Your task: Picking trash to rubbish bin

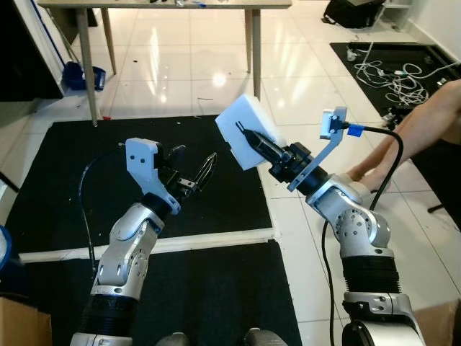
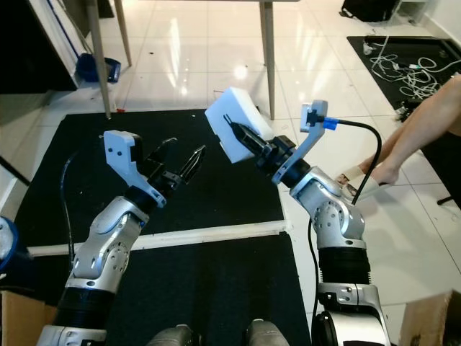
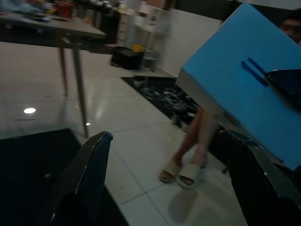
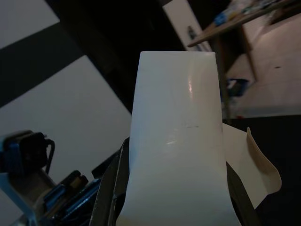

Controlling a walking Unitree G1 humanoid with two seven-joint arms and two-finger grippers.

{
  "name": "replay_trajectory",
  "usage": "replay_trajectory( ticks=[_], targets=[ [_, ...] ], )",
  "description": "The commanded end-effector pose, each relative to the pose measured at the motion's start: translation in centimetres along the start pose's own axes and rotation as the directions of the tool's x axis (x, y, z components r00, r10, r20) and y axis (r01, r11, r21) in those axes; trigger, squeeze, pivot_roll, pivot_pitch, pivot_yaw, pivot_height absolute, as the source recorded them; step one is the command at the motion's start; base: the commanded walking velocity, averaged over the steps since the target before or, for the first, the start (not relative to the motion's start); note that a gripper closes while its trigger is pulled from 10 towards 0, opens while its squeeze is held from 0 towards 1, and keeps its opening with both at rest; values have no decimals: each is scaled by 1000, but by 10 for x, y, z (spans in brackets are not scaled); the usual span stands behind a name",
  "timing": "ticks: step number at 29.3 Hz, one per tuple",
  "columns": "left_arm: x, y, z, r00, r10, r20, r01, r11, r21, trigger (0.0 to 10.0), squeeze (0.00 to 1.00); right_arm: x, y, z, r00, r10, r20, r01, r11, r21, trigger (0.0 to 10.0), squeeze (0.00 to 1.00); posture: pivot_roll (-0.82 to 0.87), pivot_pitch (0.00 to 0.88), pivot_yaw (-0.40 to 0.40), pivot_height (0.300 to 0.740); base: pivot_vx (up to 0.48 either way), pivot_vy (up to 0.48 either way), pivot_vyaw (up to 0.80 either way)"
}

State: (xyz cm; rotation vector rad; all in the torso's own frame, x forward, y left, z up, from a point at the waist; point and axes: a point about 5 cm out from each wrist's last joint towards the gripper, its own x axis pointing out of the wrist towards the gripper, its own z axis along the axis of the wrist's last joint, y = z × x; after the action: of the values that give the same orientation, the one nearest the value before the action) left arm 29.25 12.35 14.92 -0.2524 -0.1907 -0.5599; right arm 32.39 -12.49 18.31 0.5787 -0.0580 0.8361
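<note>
Box: white, centre frame; looks light, stiff, smooth.
Right tool: pinching the box across its flat faces.
Left tool: spread, empty.

The left gripper points out across a glossy white tiled floor, its two long black fingers spread wide apart with nothing between them. Just beyond the fingertips hangs a blue-tinted rectangular box, tilted corner-down, with a dark finger of the other gripper pressed flat against its face. Under the box, a person's bare legs and pale slippers rest on the tiles. A grey table on thin legs stands farther back, near a black floor mat strewn with what look like white cables, though the picture is dim there.
</note>
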Motion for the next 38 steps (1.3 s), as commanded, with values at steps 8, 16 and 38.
replay_trajectory(
  ticks=[8, 16, 38],
  targets=[
    [-1, 0, -5, 1000, -11, -18, 11, 1000, -17, 10000, 0, -6, -17, 3, 993, -122, 0, 122, 990, -65, 10000, 0, -64, 0, -30, 740, 0, 0, -800],
    [-5, 1, -8, 999, -31, -12, 32, 999, 22, 10000, 0, -10, -29, 1, 978, -208, -17, 203, 970, -136, 10000, 0, -60, 0, -27, 740, 0, 0, -800],
    [-8, 3, -12, 999, -37, -7, 38, 999, 34, 10000, 0, -12, -32, -5, 976, -206, -64, 182, 945, -272, 10000, 0, -61, 0, -26, 740, 0, 0, -800]
  ],
)
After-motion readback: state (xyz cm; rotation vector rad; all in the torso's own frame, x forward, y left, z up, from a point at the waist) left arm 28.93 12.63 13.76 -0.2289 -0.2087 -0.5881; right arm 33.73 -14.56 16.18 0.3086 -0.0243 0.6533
